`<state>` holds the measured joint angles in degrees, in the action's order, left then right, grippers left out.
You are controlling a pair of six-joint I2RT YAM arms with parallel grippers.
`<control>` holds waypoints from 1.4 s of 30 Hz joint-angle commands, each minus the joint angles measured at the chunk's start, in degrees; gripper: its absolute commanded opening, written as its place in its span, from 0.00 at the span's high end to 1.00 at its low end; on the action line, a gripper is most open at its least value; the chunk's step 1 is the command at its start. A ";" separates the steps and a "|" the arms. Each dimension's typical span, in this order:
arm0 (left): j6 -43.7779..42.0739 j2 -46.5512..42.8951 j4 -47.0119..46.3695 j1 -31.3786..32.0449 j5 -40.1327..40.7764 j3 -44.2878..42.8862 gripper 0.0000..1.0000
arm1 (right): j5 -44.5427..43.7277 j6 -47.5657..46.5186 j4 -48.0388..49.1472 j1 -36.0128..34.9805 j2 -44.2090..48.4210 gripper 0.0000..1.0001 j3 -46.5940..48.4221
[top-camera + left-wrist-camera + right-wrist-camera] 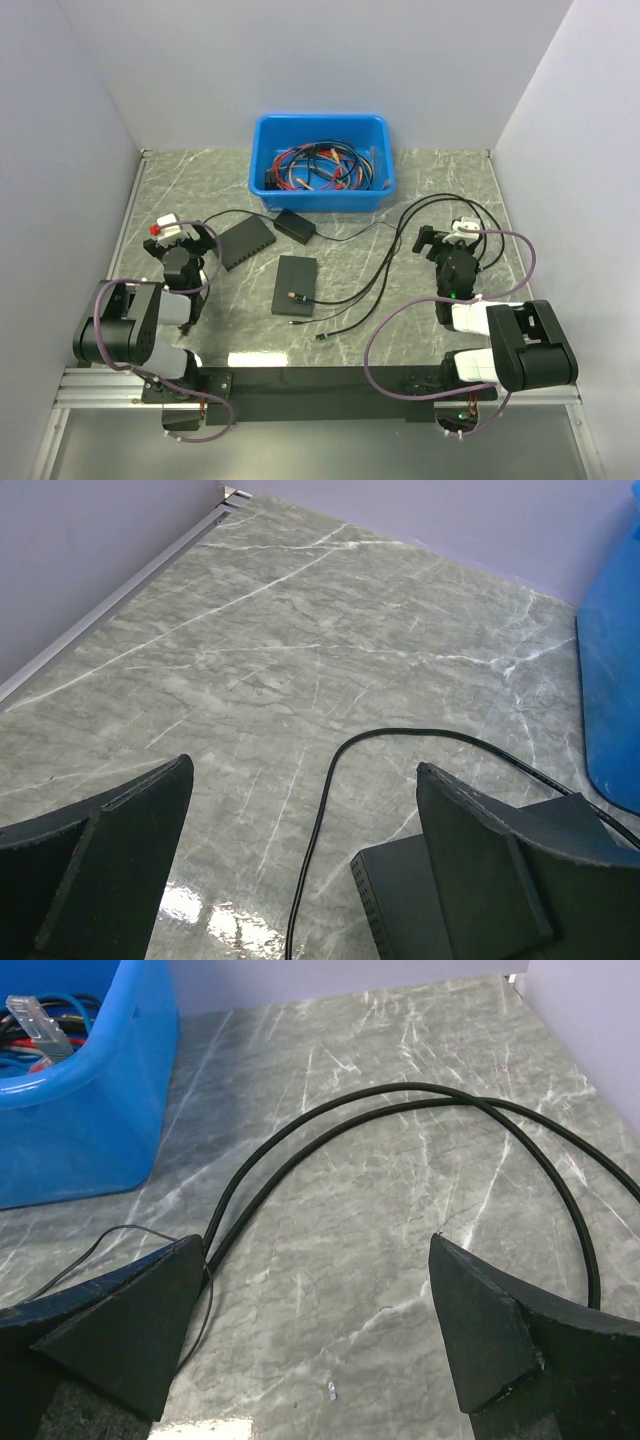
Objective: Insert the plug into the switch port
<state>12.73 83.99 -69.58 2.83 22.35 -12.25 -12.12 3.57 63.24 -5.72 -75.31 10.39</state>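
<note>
Robotics laboratory test cell. Plain pale panel walls [320,60] enclose a marble-patterned worktop [440,190] on three sides. The left arm [125,330] and right arm [520,350] are bolted to an aluminium rail [100,388] along the lower edge of the frame. A blue bin [320,120] of loose cables [315,165] at upper centre and a black switch [245,241] left of centre indicate a staged bench set-up.

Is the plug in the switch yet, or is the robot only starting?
Only starting. Done: nothing yet. The plug lies loose on the table, apart from the switch. In hand: nothing, since the left gripper and right gripper are both open and empty. Left: pick up the plug, carry it to the switch and push it into a port.
</note>
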 commanded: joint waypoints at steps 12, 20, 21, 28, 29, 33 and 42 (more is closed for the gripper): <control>-0.51 -0.40 -2.66 0.16 -0.55 -0.67 0.01 | 0.08 0.29 2.06 0.44 0.86 0.00 1.30; -0.43 -0.40 -2.58 0.16 -0.55 -0.67 0.01 | -6.59 3.25 -31.21 -5.78 18.07 0.00 13.85; -0.51 -0.40 -2.66 0.16 -0.55 -0.67 0.00 | -6.86 4.24 -34.90 -8.41 20.27 0.00 16.82; -0.51 -0.40 -2.66 0.16 -0.46 -0.67 0.01 | 9.55 34.53 -41.19 -12.74 35.92 0.00 11.24; -0.51 -0.40 -2.58 0.16 -0.55 -0.67 0.01 | 11.66 37.18 -40.40 -12.83 36.02 0.02 10.18; -0.51 -0.40 -2.66 0.16 -0.46 -0.67 0.00 | 12.57 36.69 -43.81 -18.87 33.83 0.08 10.96; -0.51 -0.40 -2.49 0.16 -0.64 -0.76 0.00 | 3.68 31.23 -55.42 -37.87 32.86 0.12 13.43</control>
<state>12.73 83.99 -69.58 2.83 22.35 -12.25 -5.80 34.85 10.37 -41.17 -43.22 21.47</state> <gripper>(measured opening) 0.995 0.880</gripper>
